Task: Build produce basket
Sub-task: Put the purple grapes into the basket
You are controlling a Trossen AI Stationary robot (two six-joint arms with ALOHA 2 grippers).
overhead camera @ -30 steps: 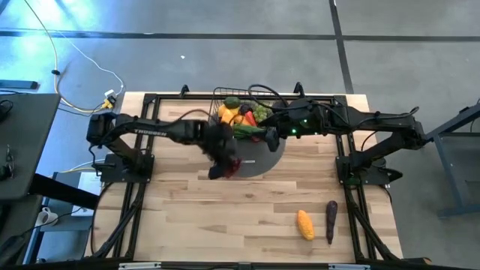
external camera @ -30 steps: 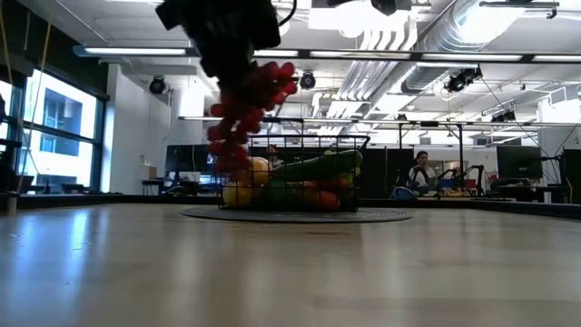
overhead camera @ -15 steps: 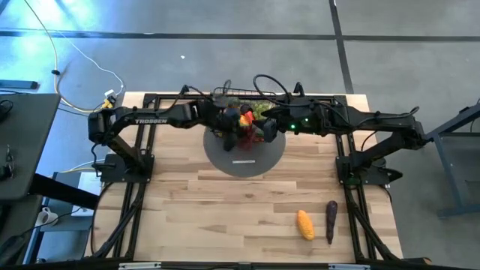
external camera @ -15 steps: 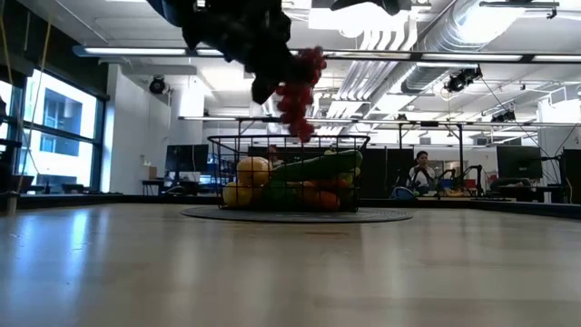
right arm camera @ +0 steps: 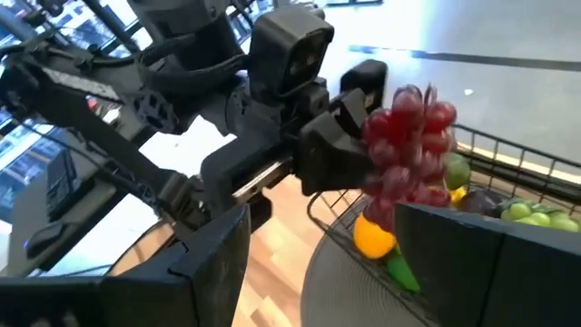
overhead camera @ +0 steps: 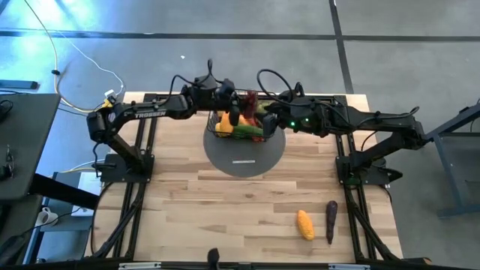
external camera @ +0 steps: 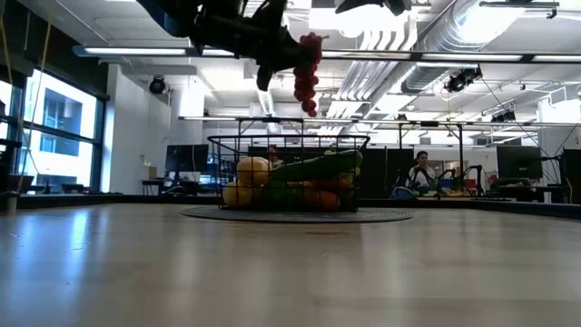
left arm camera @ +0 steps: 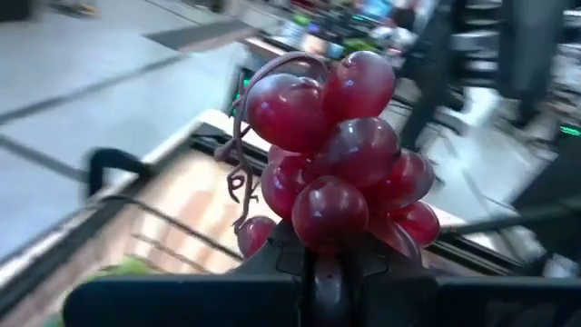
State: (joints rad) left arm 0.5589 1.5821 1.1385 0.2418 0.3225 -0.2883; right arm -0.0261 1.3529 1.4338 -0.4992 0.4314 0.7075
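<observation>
My left gripper is shut on a bunch of red grapes above the black wire basket, which stands on a grey round mat. The basket holds lemons, a cucumber, green grapes and other produce. In the low view the red grapes hang clear above the basket's rim. My right gripper is open beside the basket's right side, its fingers wide apart, and touches nothing. My left gripper pinches the red grape bunch by its side between its two fingers. The fingers come roughly level from the table's left. The bunch sticks out past the fingertips and hangs down, lifted clear above the basket, its stem uppermost.
A yellow ear of corn and a dark purple eggplant lie on the wooden table near its front right. The arms' black frames stand at both sides of the table. A person sits in the room behind.
My left gripper has carried the red grapes from over the mat's near side toward the table's far edge and upward, and has tipped up to nearly level. The bunch now hangs above the basket, higher than before. My right arm has shifted slightly and turned its gripper.
</observation>
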